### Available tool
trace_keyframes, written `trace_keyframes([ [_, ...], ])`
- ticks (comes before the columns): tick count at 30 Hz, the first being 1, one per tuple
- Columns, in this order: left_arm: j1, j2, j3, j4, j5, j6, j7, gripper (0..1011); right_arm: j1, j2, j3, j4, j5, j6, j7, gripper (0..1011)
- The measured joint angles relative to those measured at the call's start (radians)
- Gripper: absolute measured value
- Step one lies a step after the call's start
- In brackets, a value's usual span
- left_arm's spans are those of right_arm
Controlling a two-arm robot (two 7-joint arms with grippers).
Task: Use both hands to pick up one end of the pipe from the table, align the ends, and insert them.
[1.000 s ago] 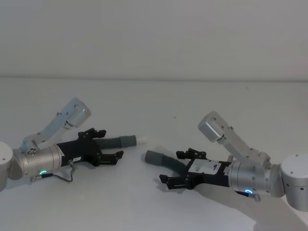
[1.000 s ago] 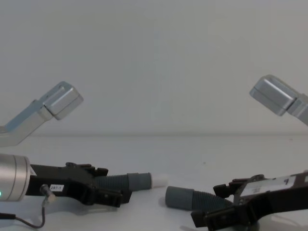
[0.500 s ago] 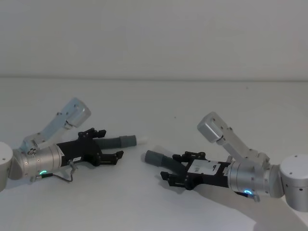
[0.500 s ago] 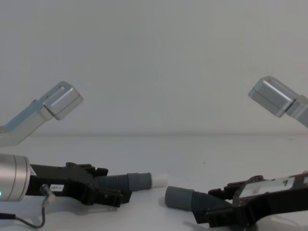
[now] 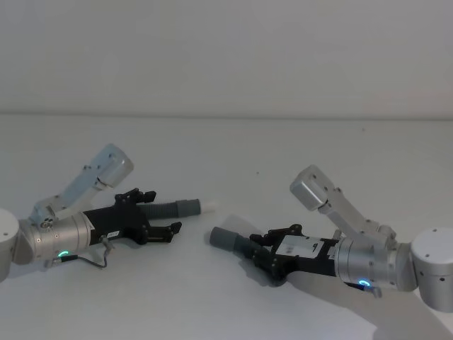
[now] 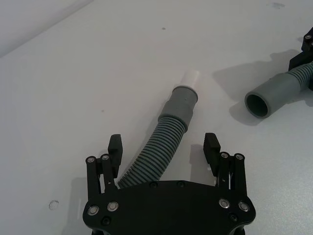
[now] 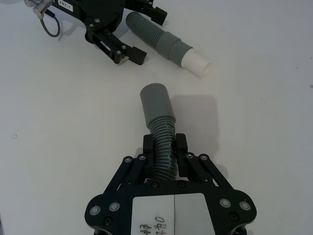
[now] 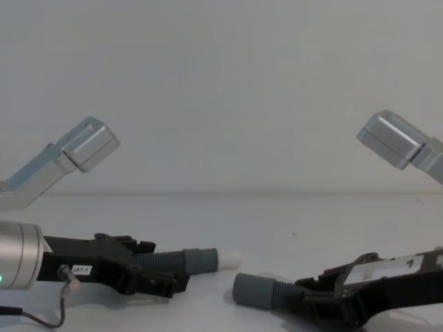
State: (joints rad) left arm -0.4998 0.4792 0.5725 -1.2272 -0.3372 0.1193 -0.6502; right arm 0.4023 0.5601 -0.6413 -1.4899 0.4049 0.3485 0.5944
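L gripper (image 6: 164, 147): low over table (image 5: 226, 149), jaws wide open, straddling ribbed part of L hose piece (image 6: 168, 134). Fingers sit either side, not touching it, so no grasp yet. Its white tip (image 6: 193, 77) lies on table, pointing toward centre.

R gripper (image 7: 165, 143): jaws clamped on ribs of R hose piece (image 7: 161, 128), just behind its open cuff (image 7: 155, 102). Not lifted yet.

Ends near but apart, axes offset.

Est: R grasp done. L grasp, lift, align, insert all left.
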Motion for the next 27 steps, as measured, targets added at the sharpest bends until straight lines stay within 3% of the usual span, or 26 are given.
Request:
trace_keyframes([
  [16, 0.000, 0.000, 0.000, 0.000, 0.000, 0.000, 0.000, 1002, 0.000, -0.001, 0.000, 0.000, -0.001, 0.000, 0.000, 255],
  [27, 0.000, 0.000, 0.000, 0.000, 0.000, 0.000, 0.000, 911, 0.000, -0.001, 0.000, 0.000, -0.001, 0.000, 0.000, 255],
])
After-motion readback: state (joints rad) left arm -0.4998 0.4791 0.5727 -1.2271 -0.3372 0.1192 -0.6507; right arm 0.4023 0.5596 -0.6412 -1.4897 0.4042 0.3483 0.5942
